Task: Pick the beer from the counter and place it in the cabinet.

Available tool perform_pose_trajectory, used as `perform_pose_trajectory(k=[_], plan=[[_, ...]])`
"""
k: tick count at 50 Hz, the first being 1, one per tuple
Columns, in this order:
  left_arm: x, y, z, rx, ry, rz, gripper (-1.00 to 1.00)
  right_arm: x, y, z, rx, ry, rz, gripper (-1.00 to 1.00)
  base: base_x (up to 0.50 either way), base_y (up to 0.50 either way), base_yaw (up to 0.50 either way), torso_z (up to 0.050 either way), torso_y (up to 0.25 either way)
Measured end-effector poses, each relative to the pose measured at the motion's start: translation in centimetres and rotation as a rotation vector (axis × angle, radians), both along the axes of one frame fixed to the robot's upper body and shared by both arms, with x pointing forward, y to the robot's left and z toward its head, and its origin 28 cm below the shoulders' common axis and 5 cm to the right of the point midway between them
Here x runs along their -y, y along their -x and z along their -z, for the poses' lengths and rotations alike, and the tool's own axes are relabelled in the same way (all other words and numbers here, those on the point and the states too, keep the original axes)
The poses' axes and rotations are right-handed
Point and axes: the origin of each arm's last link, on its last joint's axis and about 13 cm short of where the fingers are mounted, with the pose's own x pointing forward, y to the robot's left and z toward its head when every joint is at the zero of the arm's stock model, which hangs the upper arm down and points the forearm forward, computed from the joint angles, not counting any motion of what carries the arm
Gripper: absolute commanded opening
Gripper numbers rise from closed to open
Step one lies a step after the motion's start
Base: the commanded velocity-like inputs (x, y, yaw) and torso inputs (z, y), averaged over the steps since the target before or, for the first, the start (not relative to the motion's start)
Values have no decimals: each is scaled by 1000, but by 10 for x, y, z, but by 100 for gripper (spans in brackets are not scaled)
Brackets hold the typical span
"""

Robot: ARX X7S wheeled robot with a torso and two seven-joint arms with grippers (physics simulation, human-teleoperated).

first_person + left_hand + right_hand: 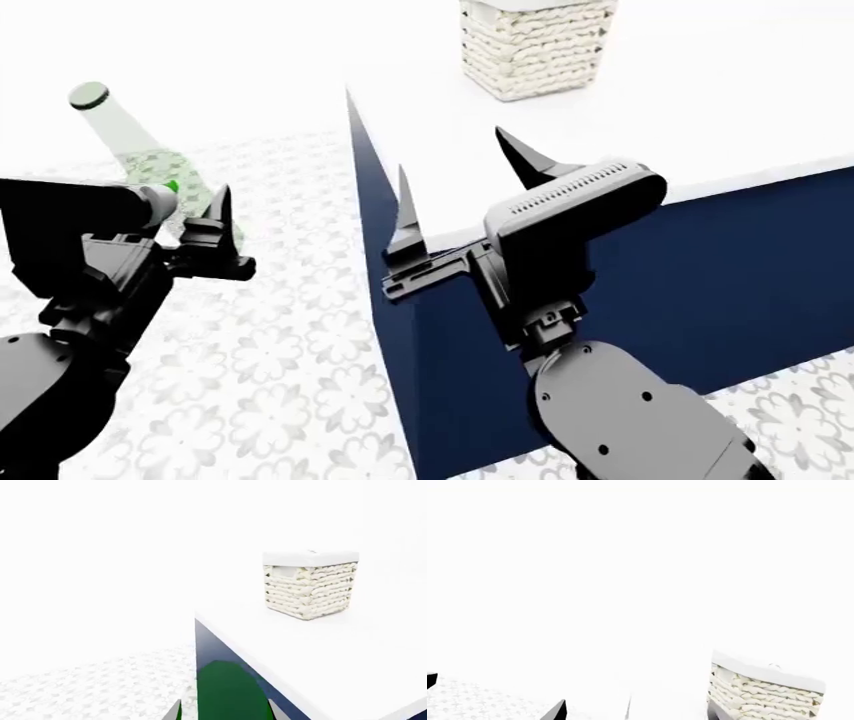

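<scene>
The beer, a slim green glass bottle, is held off the counter over the floor, tilted with its neck up and away. My left gripper is shut on the beer's lower body. In the left wrist view the green body fills the gap between both grey fingers. My right gripper stands open and empty at the near left corner of the counter, a white top on a navy base. The cabinet is out of view.
A woven cream basket with a white liner stands on the counter behind the right gripper; it shows as the basket and the basket in the wrist views. White floral floor tiles lie left of the counter's navy side.
</scene>
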Motion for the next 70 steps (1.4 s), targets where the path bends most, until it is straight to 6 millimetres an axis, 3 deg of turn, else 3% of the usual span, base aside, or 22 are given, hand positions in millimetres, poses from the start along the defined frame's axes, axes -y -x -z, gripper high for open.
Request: perform_pose_trajectory(k=[13, 29, 55, 70], plan=[[3, -8, 3, 23, 32, -12, -100, -26, 14, -5, 54, -77, -91, 100, 0, 0, 500, 0, 0], [5, -14, 6, 35, 58, -20, -100, -44, 28, -6, 92, -145, -158, 100, 0, 0, 500, 0, 0], [-5, -23, 20, 50, 56, -110, -100, -49, 24, 9, 64, -161, -148, 100, 0, 0, 500, 0, 0], [10, -50, 28, 54, 91, -102, -100, -52, 17, 17, 54, -164, -148, 100, 0, 0, 500, 0, 0]])
